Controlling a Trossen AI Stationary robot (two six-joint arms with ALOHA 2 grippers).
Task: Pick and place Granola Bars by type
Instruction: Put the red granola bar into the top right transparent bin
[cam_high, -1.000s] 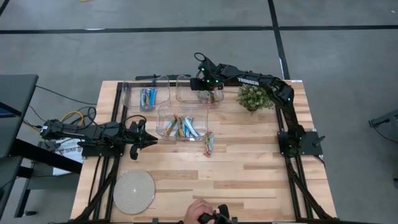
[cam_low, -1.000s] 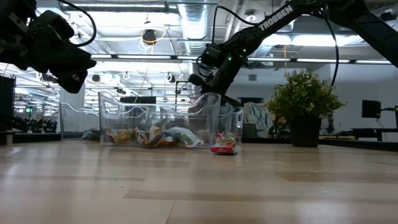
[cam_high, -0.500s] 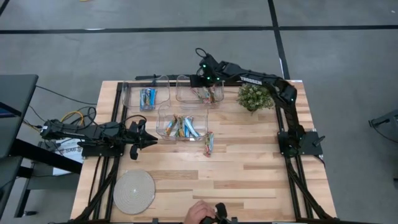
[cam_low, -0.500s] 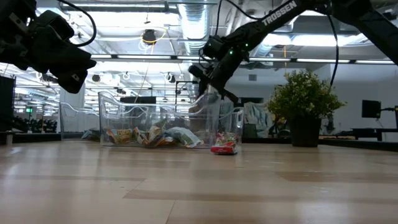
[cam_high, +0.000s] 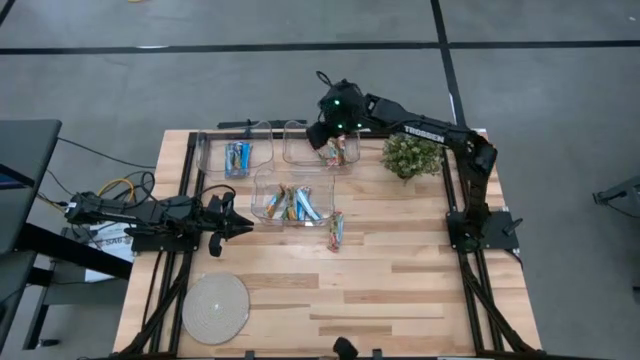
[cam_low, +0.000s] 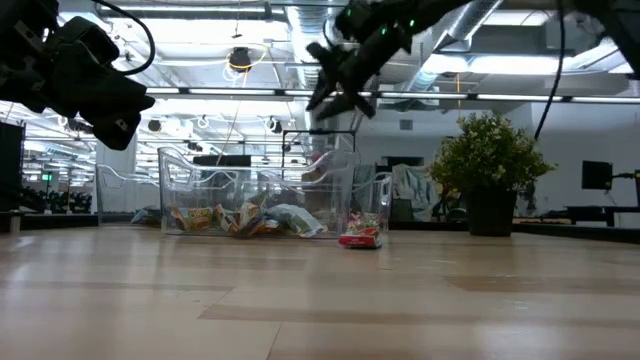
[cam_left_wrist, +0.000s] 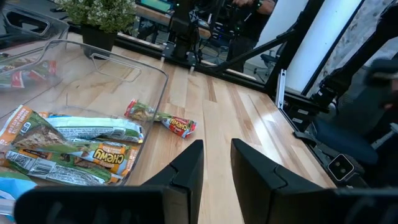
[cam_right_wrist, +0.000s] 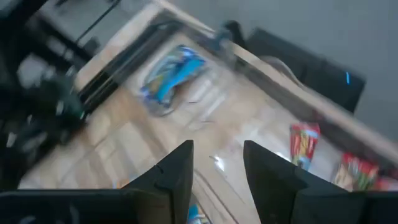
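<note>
- Three clear plastic bins
- Two blue granola bars in the far-left bin
- One loose multicoloured bar on the table
- One potted plant
- One round pale disc

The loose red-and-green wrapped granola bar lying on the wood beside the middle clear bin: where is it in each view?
High view: loose red-and-green wrapped granola bar lies on the table just right of the middle clear plastic bin.
Low view: it lies at that bin's right end.
Left wrist view: it lies on bare wood past the bin's rim.
Right wrist view: not in it.
Shared landmark: small potted green plant, also and.
</note>
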